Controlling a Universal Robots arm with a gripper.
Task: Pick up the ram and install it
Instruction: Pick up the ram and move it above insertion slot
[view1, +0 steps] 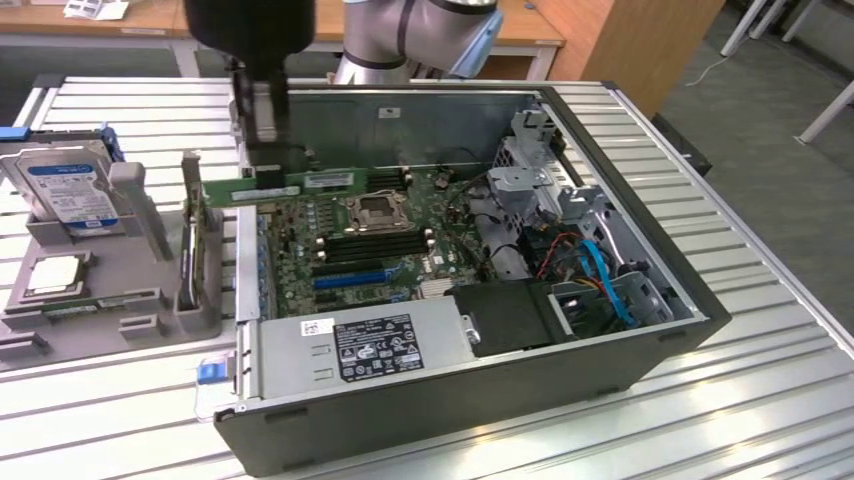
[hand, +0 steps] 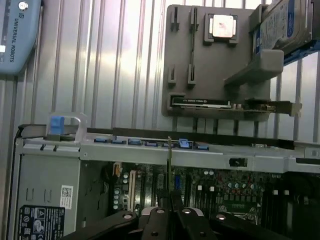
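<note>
The ram (view1: 300, 185) is a long green stick with a pale label. It hangs level above the far left part of the open computer case (view1: 641, 340), over its motherboard (view1: 360, 250). My gripper (view1: 274, 165) comes down from above and is shut on the stick's top edge near its middle. In the wrist view the ram (hand: 169, 160) appears edge-on as a thin strip rising from between my fingertips (hand: 169, 202). The dark memory slots (view1: 380, 245) lie lower on the board, just below the processor socket (view1: 376, 210).
A grey parts holder (view1: 120, 290) stands at the exterior view's left with a hard drive (view1: 67, 190), a square silver processor (view1: 54, 272) and an upright dark expansion card (view1: 200, 240). A power supply (view1: 360, 345) fills the case's near side; cables and drive cages (view1: 561, 240) crowd its right.
</note>
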